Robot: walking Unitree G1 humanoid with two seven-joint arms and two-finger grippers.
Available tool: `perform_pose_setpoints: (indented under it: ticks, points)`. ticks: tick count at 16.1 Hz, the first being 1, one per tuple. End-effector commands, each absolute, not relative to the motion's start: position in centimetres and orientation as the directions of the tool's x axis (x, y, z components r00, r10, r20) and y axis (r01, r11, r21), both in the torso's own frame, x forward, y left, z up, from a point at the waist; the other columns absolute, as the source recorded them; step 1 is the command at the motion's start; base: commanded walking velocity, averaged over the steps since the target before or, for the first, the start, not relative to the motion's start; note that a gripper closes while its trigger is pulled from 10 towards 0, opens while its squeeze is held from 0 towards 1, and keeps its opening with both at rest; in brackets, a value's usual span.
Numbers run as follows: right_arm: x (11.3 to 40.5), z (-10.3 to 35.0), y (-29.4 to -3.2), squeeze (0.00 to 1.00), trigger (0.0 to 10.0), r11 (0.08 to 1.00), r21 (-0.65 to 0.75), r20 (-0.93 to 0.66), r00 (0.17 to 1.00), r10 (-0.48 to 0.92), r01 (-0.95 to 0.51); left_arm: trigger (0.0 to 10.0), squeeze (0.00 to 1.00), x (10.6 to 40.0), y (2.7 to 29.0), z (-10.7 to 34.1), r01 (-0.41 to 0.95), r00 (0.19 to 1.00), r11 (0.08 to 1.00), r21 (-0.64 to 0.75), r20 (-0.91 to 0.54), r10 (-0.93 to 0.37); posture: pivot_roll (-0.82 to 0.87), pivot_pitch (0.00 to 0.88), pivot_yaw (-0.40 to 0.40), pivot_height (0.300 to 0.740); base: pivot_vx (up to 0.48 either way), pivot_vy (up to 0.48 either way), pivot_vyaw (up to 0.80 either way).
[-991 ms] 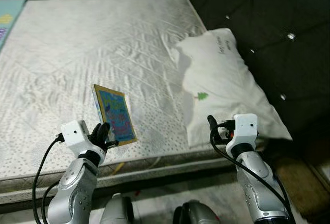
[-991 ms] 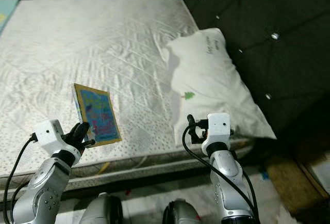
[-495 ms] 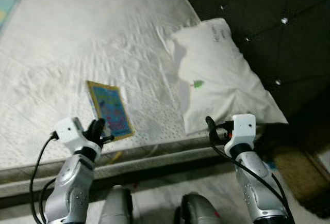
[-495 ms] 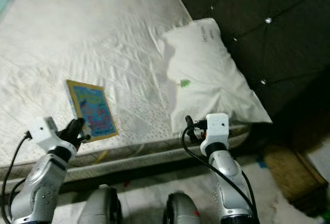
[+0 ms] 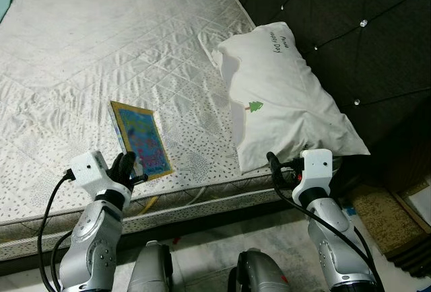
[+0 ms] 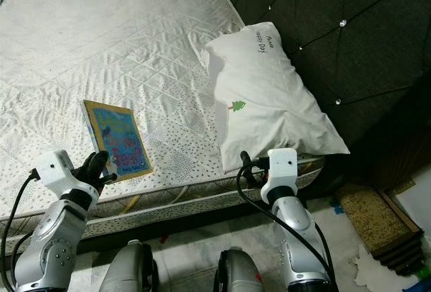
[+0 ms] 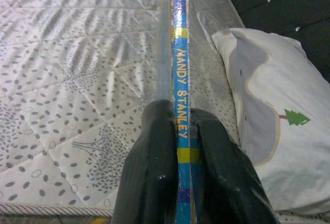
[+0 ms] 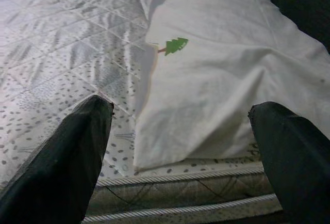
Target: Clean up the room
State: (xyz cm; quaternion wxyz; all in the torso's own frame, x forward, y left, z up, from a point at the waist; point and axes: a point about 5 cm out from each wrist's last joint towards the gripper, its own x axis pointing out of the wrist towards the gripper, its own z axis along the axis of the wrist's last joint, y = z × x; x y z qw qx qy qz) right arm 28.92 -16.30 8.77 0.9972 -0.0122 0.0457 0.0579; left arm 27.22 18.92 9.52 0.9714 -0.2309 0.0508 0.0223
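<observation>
A thin picture book (image 5: 141, 139) with a blue cover and yellow border is held over the near part of the white mattress (image 5: 81, 56). My left gripper (image 5: 128, 168) is shut on its near lower corner. In the left wrist view the two black fingers (image 7: 154, 167) pinch the book's blue spine (image 7: 180, 64), lettered "MANDY STANLEY". My right gripper (image 5: 275, 171) stands open at the mattress's near edge, just before the white pillow (image 5: 279, 93). The wide gap between its fingers (image 8: 62, 167) frames the pillow (image 8: 227, 79) with its small green tree mark.
A dark tufted headboard (image 5: 337, 29) runs along the right of the bed. The mattress's piped front edge (image 5: 195, 201) lies just before my arms. A brown mat (image 5: 384, 208) lies on the floor at the right, beside pale tiles (image 5: 202, 251).
The camera has shifted, so more of the floor and headboard shows at the right. The book stays at about the same angle in my left gripper. The right gripper stays open.
</observation>
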Motion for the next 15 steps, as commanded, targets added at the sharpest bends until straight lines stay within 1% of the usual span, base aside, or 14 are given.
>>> perform_pose_setpoints:
  ticks: [1,4,7,10,15]
  points:
    - [28.90,8.57,-16.27,0.00,10.0,0.993,-0.026,-0.102,0.988,0.116,-0.119,10.0,0.00,27.49,18.95,10.04,-0.053,0.997,0.895,-0.443,-0.079,0.020,-0.10,0.161,-0.037,0.640,0.000,0.000,0.00]
    - [28.98,8.56,-16.28,0.00,10.0,0.993,-0.026,-0.104,0.988,0.115,-0.118,10.0,0.00,27.56,18.94,10.01,-0.058,0.997,0.896,-0.440,-0.077,0.026,-0.10,0.166,-0.038,0.605,0.000,0.000,0.00]
    - [29.14,8.62,-16.25,0.00,10.0,0.992,-0.035,-0.108,0.987,0.119,-0.123,10.0,0.00,27.62,19.18,10.06,-0.078,0.996,0.904,-0.421,-0.065,0.056,-0.10,0.167,-0.041,0.586,0.000,0.000,0.00]
    - [29.22,8.69,-16.18,0.00,10.0,0.991,-0.023,-0.100,0.987,0.126,-0.128,10.0,0.00,27.41,19.82,10.47,-0.079,0.997,0.906,-0.417,-0.025,0.075,-0.10,0.170,-0.043,0.586,0.000,0.000,0.00]
    - [29.30,8.74,-16.13,0.00,10.0,0.990,-0.030,-0.096,0.986,0.133,-0.136,10.0,0.00,27.48,19.77,10.53,-0.070,0.997,0.902,-0.426,-0.012,0.072,-0.10,0.170,-0.045,0.586,0.294,0.000,0.00]
